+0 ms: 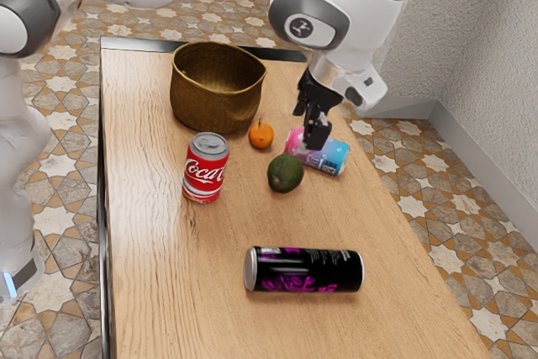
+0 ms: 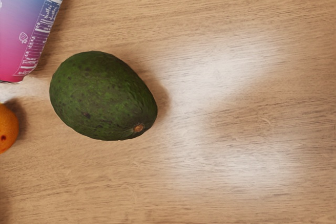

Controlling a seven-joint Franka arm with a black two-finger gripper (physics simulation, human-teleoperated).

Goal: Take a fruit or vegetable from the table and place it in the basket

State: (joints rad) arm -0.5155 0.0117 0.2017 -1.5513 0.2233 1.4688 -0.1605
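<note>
Avocado (image 2: 103, 96) dark green (with darker speckles).

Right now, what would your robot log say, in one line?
hand: above table | avocado: on table | orange: on table, beside basket | pickup: not yet done

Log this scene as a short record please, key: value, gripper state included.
gripper: open, raised above the table; fingers apart, nothing held
fruit_1: dark green, rough-skinned avocado, on table
fruit_2: small round orange fruit, on table, between avocado and basket
target: brown woven basket, upright
can_1: red and silver metal cola can, upright
can_2: pink and blue metal can, on its side, beside avocado
can_3: black metal can with magenta print, on its side
surface: light wooden table
status: neither fruit in basket yet
</note>
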